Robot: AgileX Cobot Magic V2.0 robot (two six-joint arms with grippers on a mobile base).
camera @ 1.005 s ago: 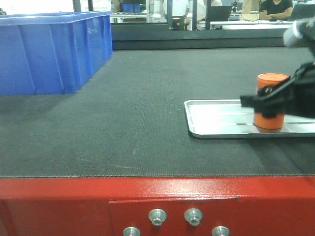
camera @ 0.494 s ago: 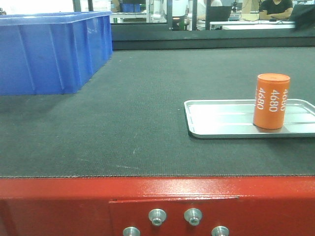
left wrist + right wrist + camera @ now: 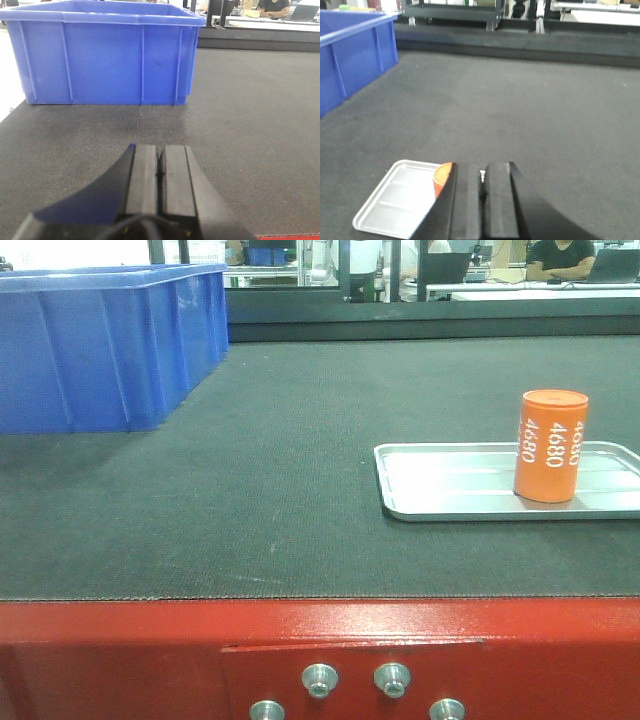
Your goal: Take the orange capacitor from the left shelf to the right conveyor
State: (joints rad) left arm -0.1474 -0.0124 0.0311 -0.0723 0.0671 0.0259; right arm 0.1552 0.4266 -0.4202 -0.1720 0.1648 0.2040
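The orange capacitor [image 3: 551, 445] stands upright in a shallow silver tray [image 3: 440, 485] on the right conveyor's dark belt [image 3: 290, 430], behind its red front edge [image 3: 130, 645]. Neither gripper shows in the front view. In the right wrist view my right gripper [image 3: 482, 169] is shut and empty, raised above the tray [image 3: 390, 200]. Its left finger hides most of the capacitor [image 3: 443, 177], which it does not touch. My left gripper [image 3: 160, 148] is shut with nothing in it, low over the belt [image 3: 250, 125]. The left shelf is out of view.
A large blue plastic bin [image 3: 100, 345] sits on the belt at the far left, straight ahead of the left gripper [image 3: 107, 55]. Its corner shows at the left of the right wrist view [image 3: 345, 55]. Desks and people lie beyond the belt's far edge.
Earlier the right gripper was around the capacitor on the tray. It has let go and drawn back out of the front view; the capacitor stays standing.
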